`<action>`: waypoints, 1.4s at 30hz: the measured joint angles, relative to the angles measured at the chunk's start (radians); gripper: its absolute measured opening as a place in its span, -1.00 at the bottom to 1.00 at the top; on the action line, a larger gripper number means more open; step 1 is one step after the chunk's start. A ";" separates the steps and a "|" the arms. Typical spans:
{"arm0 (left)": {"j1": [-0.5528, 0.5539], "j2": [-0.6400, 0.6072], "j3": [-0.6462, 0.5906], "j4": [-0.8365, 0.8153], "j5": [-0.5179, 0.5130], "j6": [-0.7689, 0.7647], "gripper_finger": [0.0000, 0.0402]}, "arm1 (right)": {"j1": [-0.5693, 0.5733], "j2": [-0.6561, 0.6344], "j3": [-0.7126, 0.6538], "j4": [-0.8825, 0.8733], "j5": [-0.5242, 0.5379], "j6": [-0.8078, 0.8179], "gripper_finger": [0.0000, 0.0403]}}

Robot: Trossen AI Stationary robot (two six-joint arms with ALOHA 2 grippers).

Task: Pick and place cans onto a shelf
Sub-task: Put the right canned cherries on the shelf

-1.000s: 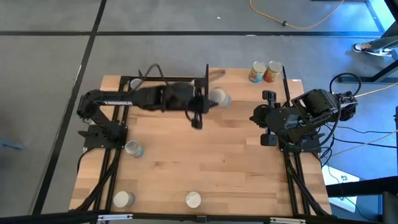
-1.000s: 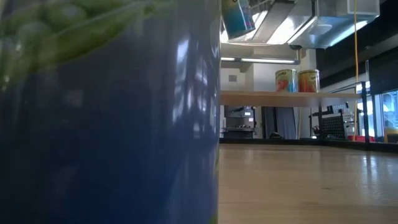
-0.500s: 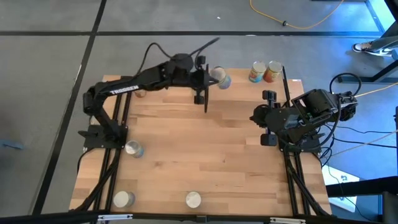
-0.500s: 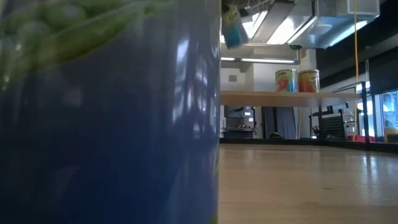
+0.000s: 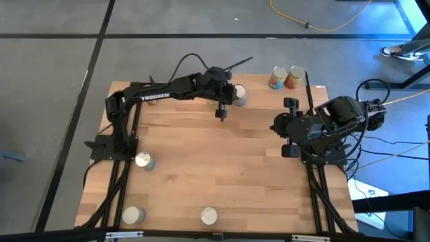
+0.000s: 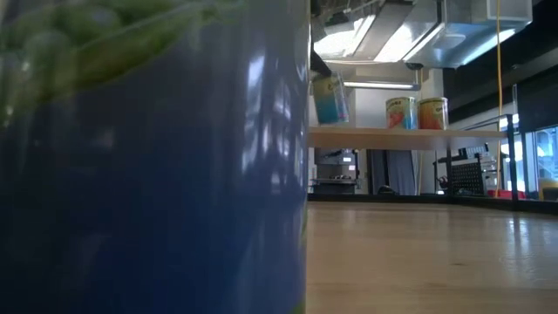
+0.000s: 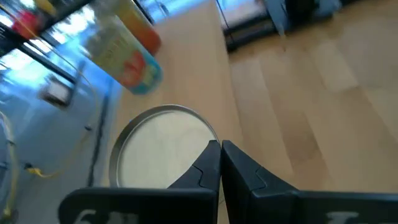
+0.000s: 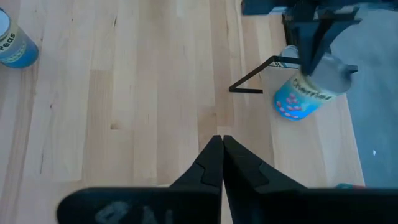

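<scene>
Low view: left claw (image 7: pixel 220 144) clamps tilted blue-labelled tin can (image 6: pixel 330 98) just above light-wood shelf (image 6: pixel 410 135). I'd level it, then lower it clear of orange-labelled cans (image 6: pixel 417 113). Right claw (image 8: pixel 222 138) closed, empty.

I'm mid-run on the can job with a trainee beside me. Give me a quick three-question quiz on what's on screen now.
1. How many cans stand on the shelf?
2. The blue-labelled can in the air is held by: A the left gripper; B the right gripper; C a person's hand.
3. True or false: the right gripper is open over the shelf.

Key
1. Two: and.
2. A.
3. False: the right gripper waits shut and empty at the table's right side.
</scene>
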 joint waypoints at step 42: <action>-0.035 0.007 0.000 0.028 -0.200 -0.006 -0.98 | 0.000 0.000 0.000 0.001 -0.003 0.003 -0.95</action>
